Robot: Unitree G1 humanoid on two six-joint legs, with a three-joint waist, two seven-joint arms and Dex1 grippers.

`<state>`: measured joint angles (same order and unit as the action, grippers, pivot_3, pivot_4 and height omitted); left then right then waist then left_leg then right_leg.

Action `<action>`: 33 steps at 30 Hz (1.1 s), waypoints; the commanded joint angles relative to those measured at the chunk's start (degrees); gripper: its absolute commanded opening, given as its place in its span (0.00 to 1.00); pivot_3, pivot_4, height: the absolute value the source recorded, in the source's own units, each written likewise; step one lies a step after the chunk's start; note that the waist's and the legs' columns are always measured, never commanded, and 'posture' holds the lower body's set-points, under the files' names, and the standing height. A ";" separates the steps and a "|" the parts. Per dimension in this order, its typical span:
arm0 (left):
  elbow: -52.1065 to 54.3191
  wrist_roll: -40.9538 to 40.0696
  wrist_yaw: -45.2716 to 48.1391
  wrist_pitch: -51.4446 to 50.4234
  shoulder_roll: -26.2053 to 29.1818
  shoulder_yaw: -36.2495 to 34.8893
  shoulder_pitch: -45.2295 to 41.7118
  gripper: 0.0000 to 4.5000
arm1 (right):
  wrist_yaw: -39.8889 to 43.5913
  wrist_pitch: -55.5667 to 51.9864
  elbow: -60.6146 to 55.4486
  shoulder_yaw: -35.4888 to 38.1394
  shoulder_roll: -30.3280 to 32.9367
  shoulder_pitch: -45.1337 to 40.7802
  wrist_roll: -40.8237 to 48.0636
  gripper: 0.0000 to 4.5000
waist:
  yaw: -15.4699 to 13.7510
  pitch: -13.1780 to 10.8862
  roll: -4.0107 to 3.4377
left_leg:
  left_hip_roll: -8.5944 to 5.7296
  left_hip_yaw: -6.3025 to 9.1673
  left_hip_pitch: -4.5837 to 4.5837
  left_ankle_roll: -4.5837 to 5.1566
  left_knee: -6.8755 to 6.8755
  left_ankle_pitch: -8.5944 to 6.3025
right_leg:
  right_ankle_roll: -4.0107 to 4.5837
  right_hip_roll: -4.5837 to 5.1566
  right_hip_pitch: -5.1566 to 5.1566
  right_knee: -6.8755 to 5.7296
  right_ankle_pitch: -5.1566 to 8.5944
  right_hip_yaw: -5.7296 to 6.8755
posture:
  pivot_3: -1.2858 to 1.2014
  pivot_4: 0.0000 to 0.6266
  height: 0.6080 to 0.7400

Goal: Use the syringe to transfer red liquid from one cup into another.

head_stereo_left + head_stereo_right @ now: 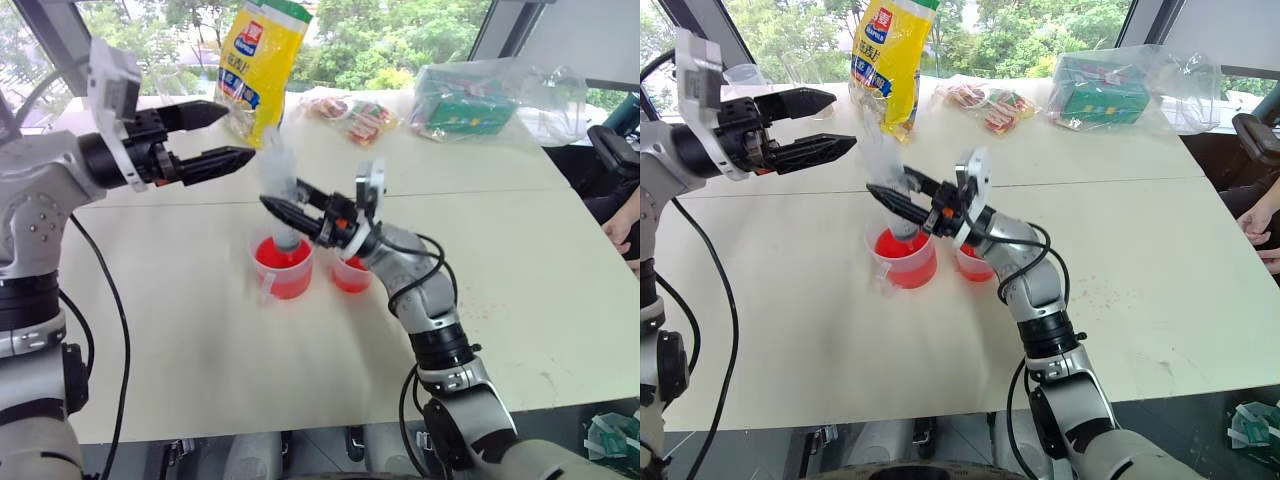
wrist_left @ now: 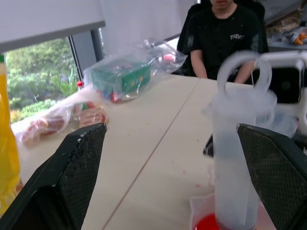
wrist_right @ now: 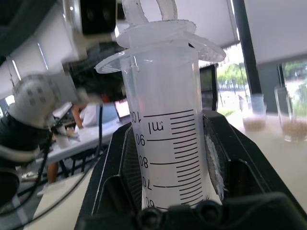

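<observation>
The syringe (image 1: 277, 168) stands upright with its lower end down in the larger handled cup (image 1: 284, 272), which holds red liquid (image 1: 272, 253). My right gripper (image 1: 283, 202) is shut on the barrel from the right; in the right wrist view the graduated barrel (image 3: 168, 143) sits between both fingers. The smaller handleless cup (image 1: 350, 274), also red inside, stands just right of the larger one, under my right wrist. My left gripper (image 1: 240, 132) hangs open, above and left of the syringe top. In the left wrist view the syringe (image 2: 235, 153) rises between the spread fingers (image 2: 72, 177).
A yellow bag (image 1: 262, 60), snack packets (image 1: 355, 115) and a green box in a clear bag (image 1: 470, 100) lie along the table's far side. A person's hand (image 1: 622, 232) is at the right edge. Cups with beige powder (image 3: 288, 120) stand further off.
</observation>
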<state>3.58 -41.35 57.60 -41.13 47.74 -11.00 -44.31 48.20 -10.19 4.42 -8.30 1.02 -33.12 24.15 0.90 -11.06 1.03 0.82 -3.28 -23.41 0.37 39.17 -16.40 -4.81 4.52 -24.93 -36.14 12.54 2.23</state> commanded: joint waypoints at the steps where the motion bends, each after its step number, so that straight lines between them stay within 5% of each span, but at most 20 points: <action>1: 2.09 0.12 1.28 1.11 1.45 -1.14 0.53 1.00 | 0.92 2.60 -1.19 -0.84 0.05 0.01 -0.74 0.32 | 0.04 0.00 0.00 | 0.00 0.00 0.01 -0.01 0.00 0.01 | 0.00 0.00 0.00 0.00 0.00 0.00 | 0.52 0.24 1.00; 27: 0.23 4.10 1.79 3.46 -7.73 5.66 -1.74 1.00 | 2.74 4.79 0.64 -2.96 1.48 0.57 -3.86 0.32 | 0.03 0.02 0.03 | 0.02 0.02 0.08 -0.08 0.01 0.05 | 0.01 -0.03 0.06 -0.04 0.00 0.00 | 0.52 0.24 1.00; 30: 0.51 3.91 1.72 2.87 -8.27 5.91 -1.71 0.81 | 2.78 4.99 0.93 -2.97 1.49 0.36 -3.86 0.32 | 0.06 0.02 0.03 | 0.02 0.02 0.08 -0.08 0.00 0.05 | 0.01 -0.03 0.06 -0.04 0.00 0.00 | 0.52 0.24 1.00; 33: 1.20 3.34 1.79 1.94 -8.76 5.88 -1.51 0.46 | 2.92 5.10 1.29 -2.92 1.42 0.03 -3.84 0.32 | 0.05 0.03 0.05 | 0.02 0.03 0.12 -0.09 0.01 0.05 | 0.01 -0.03 0.11 -0.04 0.00 0.00 | 0.52 0.24 1.00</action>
<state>2.93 -37.41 59.70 -38.72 39.28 -5.57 -44.81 50.14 -5.79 6.07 -9.56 3.30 -32.11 20.32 0.95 -11.03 1.07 0.84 -3.25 -23.26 0.28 39.18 -16.35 -4.80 4.49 -24.80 -36.18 12.53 2.23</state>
